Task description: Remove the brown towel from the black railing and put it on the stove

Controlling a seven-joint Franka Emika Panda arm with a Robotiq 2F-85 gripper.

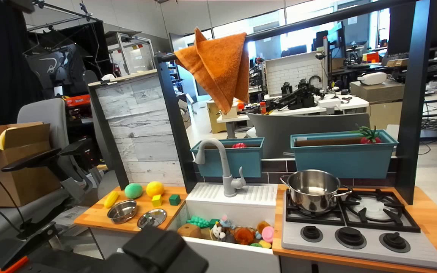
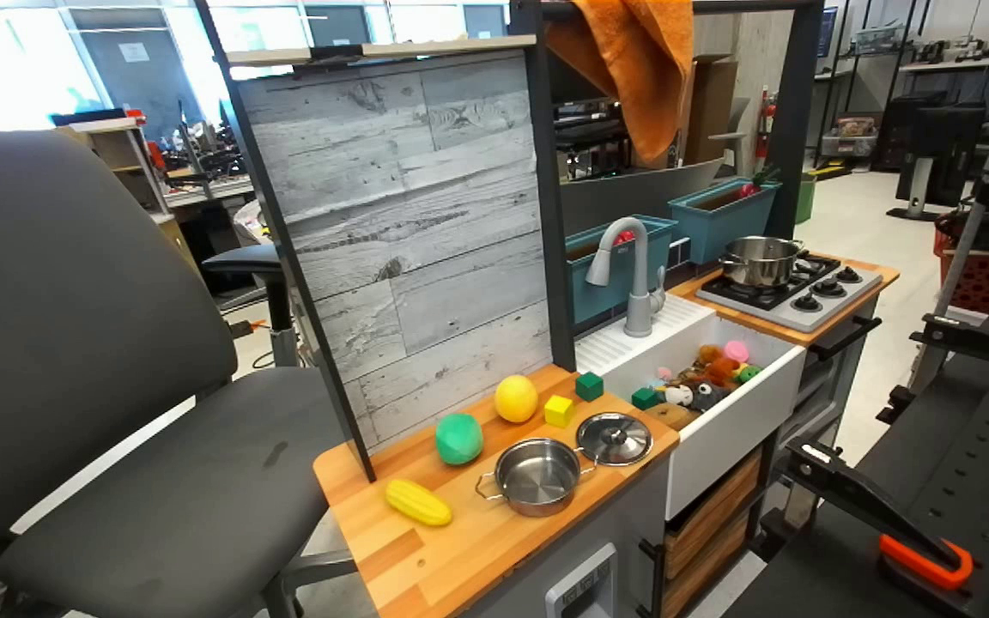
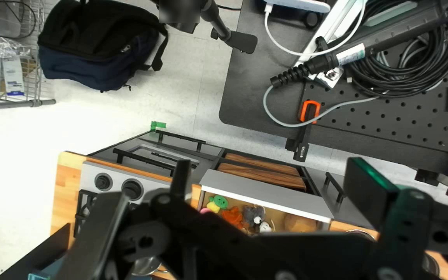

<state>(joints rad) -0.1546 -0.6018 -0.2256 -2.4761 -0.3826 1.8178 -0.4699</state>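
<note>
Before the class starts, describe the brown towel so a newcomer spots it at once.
Find the white sink, then look up past its grey faucet to the black railing. The brown towel hangs draped over it, one corner pointing down. Unlike the box-shaped blue-green planter below, it is creased orange-brown cloth.

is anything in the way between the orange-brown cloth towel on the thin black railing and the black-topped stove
Partly: a shiny steel two-handled pot stands on the stove, on the side nearer the towel, in both exterior views. A grey curved faucet rises below the towel and might catch it if it swings low.
</note>
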